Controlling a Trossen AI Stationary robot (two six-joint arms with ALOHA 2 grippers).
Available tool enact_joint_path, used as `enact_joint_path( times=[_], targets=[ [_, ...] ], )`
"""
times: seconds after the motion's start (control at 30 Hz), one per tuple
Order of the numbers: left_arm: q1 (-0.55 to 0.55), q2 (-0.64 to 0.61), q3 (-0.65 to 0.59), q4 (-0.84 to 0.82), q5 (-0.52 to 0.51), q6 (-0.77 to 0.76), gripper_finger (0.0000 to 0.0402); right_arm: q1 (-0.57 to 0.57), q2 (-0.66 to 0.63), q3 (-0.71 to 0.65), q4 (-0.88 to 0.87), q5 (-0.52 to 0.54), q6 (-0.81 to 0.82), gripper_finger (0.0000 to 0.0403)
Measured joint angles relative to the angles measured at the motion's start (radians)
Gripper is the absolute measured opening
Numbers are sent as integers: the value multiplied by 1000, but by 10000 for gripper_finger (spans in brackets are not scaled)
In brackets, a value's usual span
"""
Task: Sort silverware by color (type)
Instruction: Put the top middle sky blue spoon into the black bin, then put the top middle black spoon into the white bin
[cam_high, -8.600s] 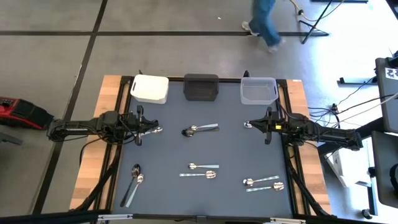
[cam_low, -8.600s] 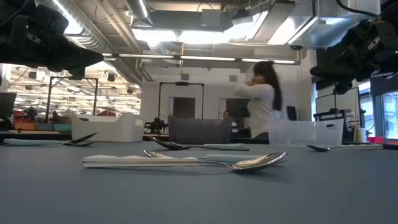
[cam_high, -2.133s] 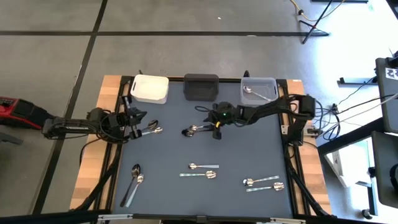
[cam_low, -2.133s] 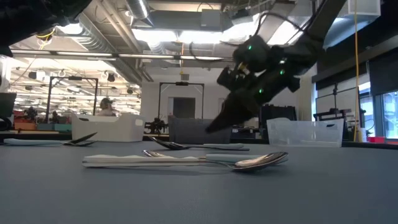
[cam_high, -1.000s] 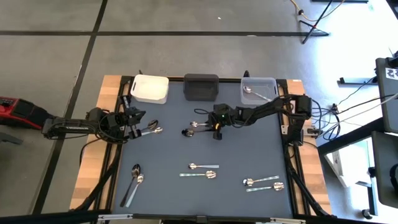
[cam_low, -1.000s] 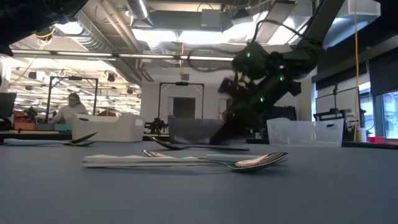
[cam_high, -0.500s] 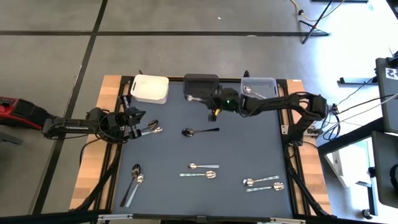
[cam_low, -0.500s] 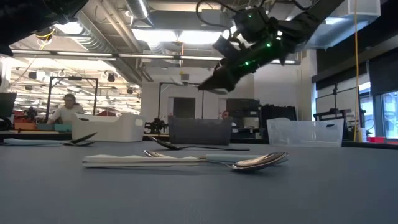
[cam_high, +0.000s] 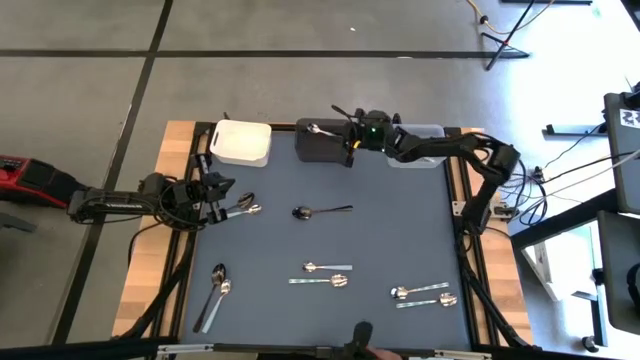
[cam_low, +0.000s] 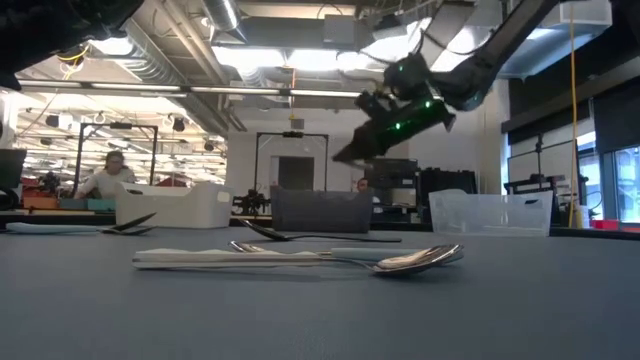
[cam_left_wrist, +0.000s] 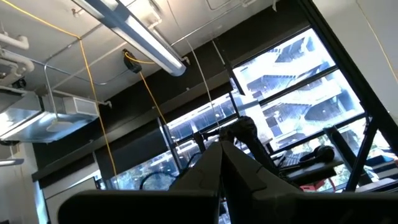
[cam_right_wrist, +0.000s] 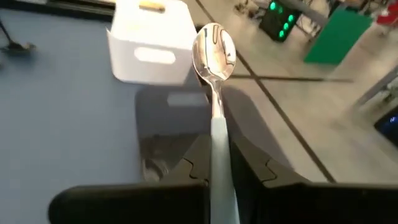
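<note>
The right end effector pinches a shiny slim silver spoon above the rectangular black bin.

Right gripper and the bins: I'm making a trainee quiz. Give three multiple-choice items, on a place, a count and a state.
1. The raised silver spoon hangs above: A white bin; B black bin; C clear bin.
2. Bins in the row: A two; B three; C five.
3. Right gripper: A open, empty; B out of view; C shut on the spoon.
1B: the high view shows it over that bin. 2B: white, black, clear. 3C: the wrist view shows the handle clamped. Left gripper waits at left.
</note>
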Motion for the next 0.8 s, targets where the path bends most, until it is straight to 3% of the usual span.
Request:
enact_joint_path(
  times=[0.5,0.8],
  targets=[
    [1,0,0,1,19,1,4,-15,114,0,40,71,40,31],
    [1,0,0,5,19,3,4,1,93,0,33,61,33,128]
  ],
)
